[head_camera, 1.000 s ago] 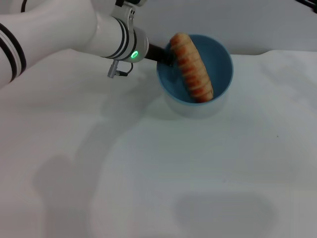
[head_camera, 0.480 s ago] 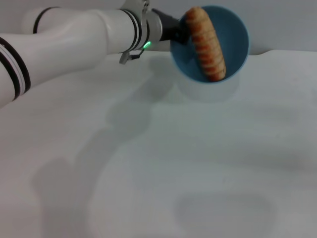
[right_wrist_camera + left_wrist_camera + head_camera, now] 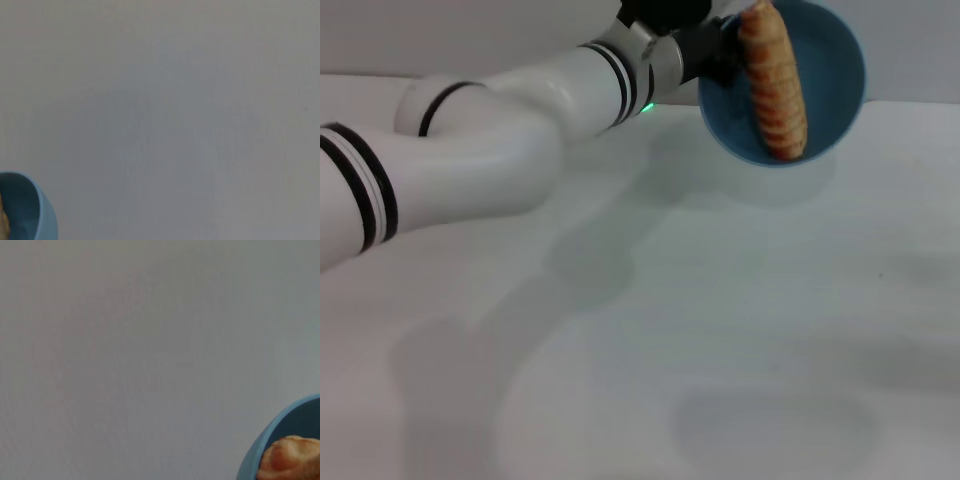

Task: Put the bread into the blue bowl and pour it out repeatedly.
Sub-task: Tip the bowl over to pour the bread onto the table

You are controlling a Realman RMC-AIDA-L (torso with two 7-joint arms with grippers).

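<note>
The bread (image 3: pixel 775 82) lies inside the blue bowl (image 3: pixel 835 110), which tilts toward you, lifted above the table (image 3: pixel 720 330). Your left gripper (image 3: pixel 720 55) clamps its far-left rim. Right gripper's out of view.

This looks like a lab or robot test bench, not a home or kitchen. A plain white table (image 3: pixel 740 330), perhaps under a cloth, fills the head view, and behind it stands a bare grey wall (image 3: pixel 470 35) with no fittings or decoration. The one machine is a glossy white arm (image 3: pixel 500 150) with black bands and a small green light (image 3: pixel 647 107) near the wrist. The only props are a blue bowl (image 3: pixel 835 90) held by its rim in the left gripper's jaws, lifted off the table, and the bread (image 3: pixel 775 80) in it. Both wrist views show only blank grey surface past the bowl's rim.
</note>
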